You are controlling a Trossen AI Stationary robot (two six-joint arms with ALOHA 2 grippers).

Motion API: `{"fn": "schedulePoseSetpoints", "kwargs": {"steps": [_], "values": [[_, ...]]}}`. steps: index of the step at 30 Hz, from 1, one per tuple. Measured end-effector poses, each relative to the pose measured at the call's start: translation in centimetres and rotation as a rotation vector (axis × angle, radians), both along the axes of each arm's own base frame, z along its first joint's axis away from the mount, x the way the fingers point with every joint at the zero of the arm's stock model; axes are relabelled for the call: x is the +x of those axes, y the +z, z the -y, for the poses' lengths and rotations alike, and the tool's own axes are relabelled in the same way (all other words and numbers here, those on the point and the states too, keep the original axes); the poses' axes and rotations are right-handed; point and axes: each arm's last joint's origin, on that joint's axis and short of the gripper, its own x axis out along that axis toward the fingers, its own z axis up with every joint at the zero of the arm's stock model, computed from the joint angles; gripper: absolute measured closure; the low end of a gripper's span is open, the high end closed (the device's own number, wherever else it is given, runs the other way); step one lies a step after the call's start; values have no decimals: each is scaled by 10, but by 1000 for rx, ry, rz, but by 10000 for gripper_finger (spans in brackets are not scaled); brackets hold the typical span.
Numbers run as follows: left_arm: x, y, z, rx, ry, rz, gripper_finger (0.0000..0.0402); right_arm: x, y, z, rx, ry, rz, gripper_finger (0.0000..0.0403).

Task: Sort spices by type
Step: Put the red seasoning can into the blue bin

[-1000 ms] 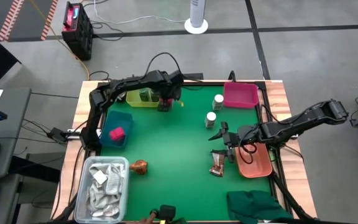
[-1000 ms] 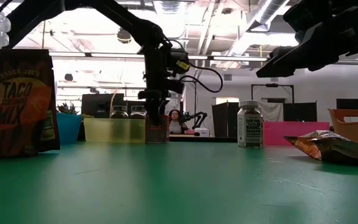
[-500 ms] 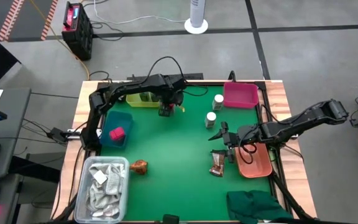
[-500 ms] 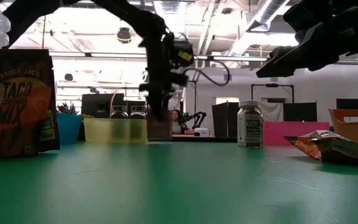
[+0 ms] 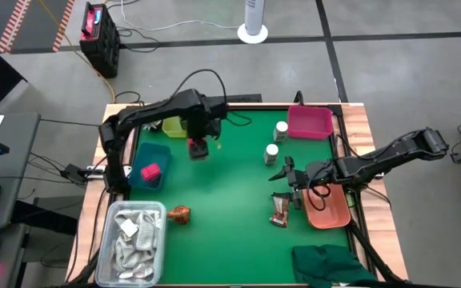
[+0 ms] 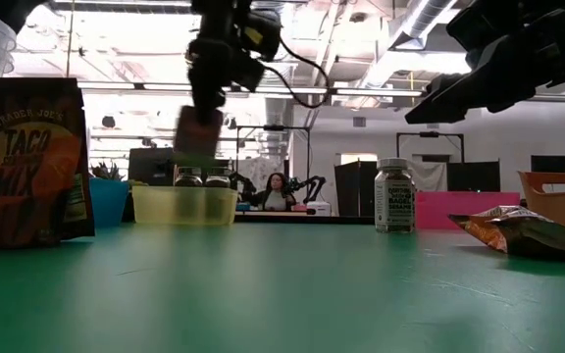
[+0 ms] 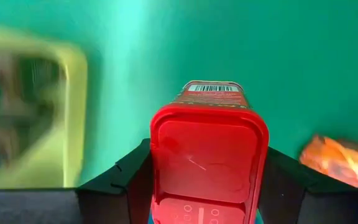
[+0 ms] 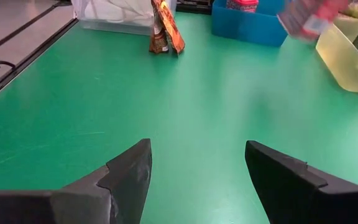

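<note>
My left gripper hangs over the table's far left part, shut on a pink pack with a red lid, lifted well above the table in the low view. A second pink pack lies in the blue bin. Green jars stand in the yellow bin. Two white-capped bottles stand upright on the mat. One brown sachet lies flat and another stands upright. My right gripper is open above the mat, right of centre, touching nothing. My left gripper pinches the pink pack between its two fingers, which sit on the pack's two side faces near the lid end. The fingers come from above. The pack hangs below them, clear of the table, its barcode end pointing down.
A pink bin sits at the far right and an orange bin under my right arm. The clear tub of white rags fills the near left corner and a dark green cloth the near right. Open mat lies in the middle.
My left gripper has lifted the pink pack off the mat beside the yellow bin and carried it up and toward the table's left and near side, toward the blue bin. The pack has gone from standing on the table to hanging clear.
</note>
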Motion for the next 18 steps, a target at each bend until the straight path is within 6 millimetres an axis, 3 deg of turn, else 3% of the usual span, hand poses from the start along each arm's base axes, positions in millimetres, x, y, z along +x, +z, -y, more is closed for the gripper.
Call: {"fn": "schedulePoseSetpoints", "kwargs": {"steps": [7, 18], "values": [[-23, 11, 31, 113, 41, -62, 197, 0, -1, 0, 0, 0, -8, 117], [-98, -8, 55, 258, 210, -167, 197, -1, 0, -5, 0, 26, 2, 117]]}}
